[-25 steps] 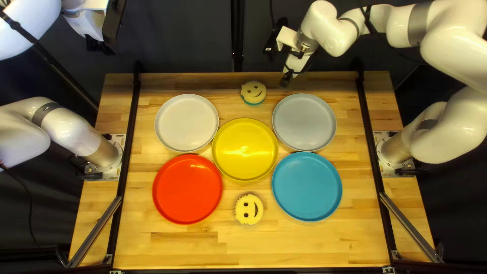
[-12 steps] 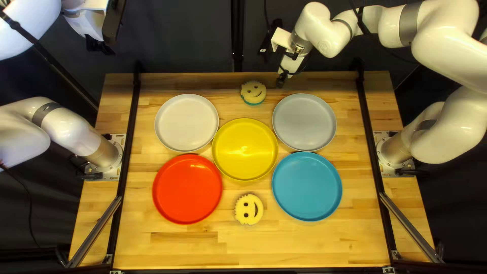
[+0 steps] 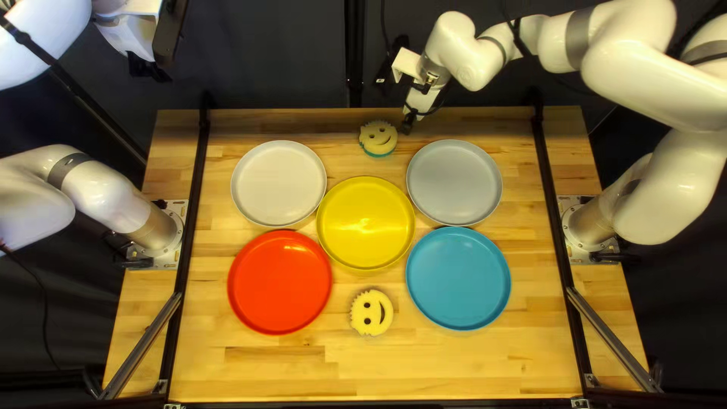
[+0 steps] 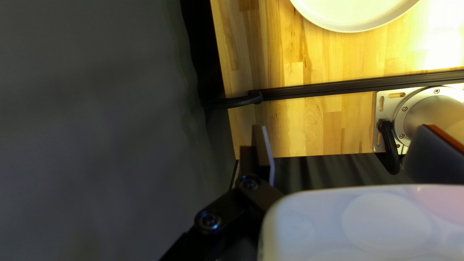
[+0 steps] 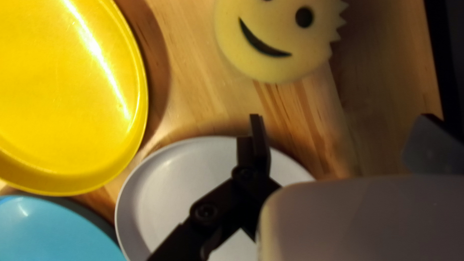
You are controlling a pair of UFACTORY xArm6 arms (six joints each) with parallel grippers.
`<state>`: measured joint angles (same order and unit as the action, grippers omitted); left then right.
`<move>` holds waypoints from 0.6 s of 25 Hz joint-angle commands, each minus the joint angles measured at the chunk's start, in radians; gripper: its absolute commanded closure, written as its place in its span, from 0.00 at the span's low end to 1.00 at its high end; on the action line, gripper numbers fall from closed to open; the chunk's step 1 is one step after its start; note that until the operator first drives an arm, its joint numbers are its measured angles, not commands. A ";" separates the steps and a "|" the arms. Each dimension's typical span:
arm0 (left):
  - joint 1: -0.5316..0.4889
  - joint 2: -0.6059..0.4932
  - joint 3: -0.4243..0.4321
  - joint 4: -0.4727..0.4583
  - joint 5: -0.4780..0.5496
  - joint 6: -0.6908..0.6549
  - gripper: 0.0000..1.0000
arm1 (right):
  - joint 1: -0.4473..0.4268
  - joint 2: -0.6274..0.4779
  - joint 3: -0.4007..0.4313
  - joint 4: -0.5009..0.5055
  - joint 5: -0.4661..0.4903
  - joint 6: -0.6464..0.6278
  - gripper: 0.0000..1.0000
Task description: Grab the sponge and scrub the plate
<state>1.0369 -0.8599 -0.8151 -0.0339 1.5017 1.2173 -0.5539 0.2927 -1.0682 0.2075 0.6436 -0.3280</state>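
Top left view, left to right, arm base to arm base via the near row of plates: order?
Left arm's base → red plate → smiley sponge → blue plate → right arm's base

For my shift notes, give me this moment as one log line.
black right gripper: open, near sponge | round yellow-and-teal smiley sponge: ungripped | black left gripper: open, empty | scrubbing: not begun

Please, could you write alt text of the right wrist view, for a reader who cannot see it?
A smiling yellow sponge lies on the wooden table, ahead of my right gripper, whose jaws are open. A grey plate is partly hidden behind one jaw, near a yellow plate and a blue plate.
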 commanded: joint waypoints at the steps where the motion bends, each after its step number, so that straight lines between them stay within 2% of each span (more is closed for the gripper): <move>1: 0.000 0.000 0.000 0.000 0.000 0.000 0.00 | -0.003 0.042 -0.039 0.007 0.002 -0.021 0.00; 15: 0.000 0.000 0.000 0.000 0.000 0.000 0.00 | -0.023 0.195 -0.191 0.011 0.040 -0.098 0.00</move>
<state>1.0369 -0.8599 -0.8151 -0.0339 1.5017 1.2173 -0.5724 0.4643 -1.2357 0.2153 0.6751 -0.4150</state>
